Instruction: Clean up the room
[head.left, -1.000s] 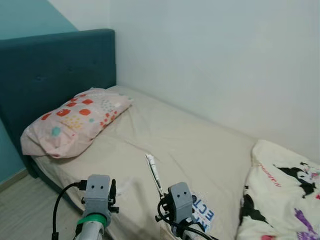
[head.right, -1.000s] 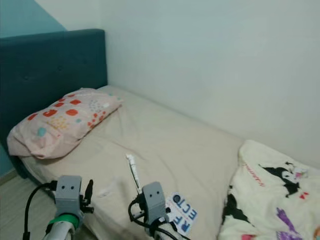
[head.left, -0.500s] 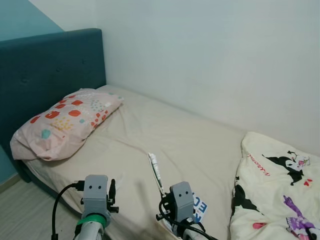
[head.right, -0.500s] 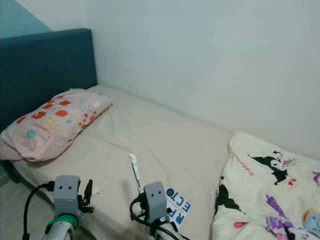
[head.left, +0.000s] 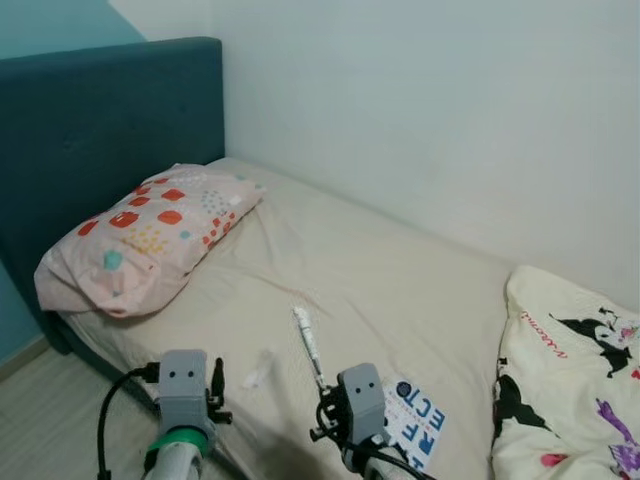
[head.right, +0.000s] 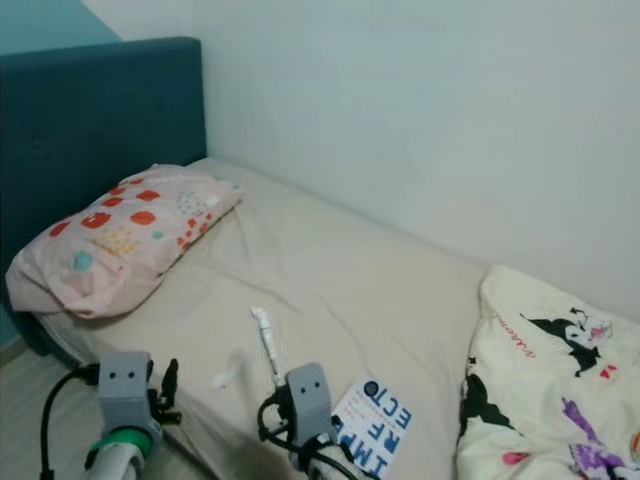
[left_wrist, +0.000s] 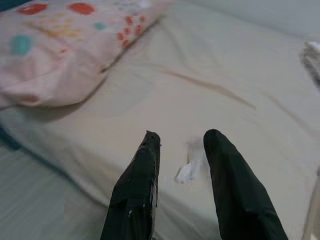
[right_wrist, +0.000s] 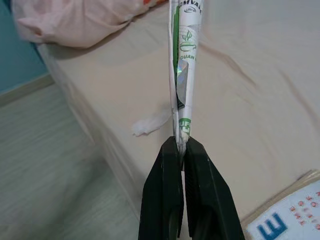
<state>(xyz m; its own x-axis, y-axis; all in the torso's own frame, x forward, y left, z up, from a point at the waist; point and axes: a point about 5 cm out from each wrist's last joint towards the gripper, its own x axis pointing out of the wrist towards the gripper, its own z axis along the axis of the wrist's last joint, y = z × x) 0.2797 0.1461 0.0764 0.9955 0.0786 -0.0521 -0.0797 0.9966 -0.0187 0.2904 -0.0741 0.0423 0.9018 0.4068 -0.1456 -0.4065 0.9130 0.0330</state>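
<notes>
My right gripper (right_wrist: 180, 144) is shut on a flat white tube with green print (right_wrist: 182, 55), which sticks up from its fingers over the bed's near edge (head.left: 308, 343). A small crumpled white tissue (head.left: 258, 369) lies on the beige sheet close to that edge, just beyond my left gripper (left_wrist: 182, 136). The left gripper is open with nothing between its fingers (left_wrist: 142, 170). A white book with blue letters (head.left: 416, 424) lies flat on the sheet beside the right gripper.
A pink pillow with red and teal spots (head.left: 150, 232) lies against the teal headboard (head.left: 90, 120). A white cartoon-print blanket (head.left: 575, 390) is bunched at the right. A white wall runs behind the bed. Wood floor (head.left: 45, 425) lies at the lower left.
The camera has shifted, so the bed sits a little differently in the picture. Both grippers hold the same pose, and the tube stays in the right one.
</notes>
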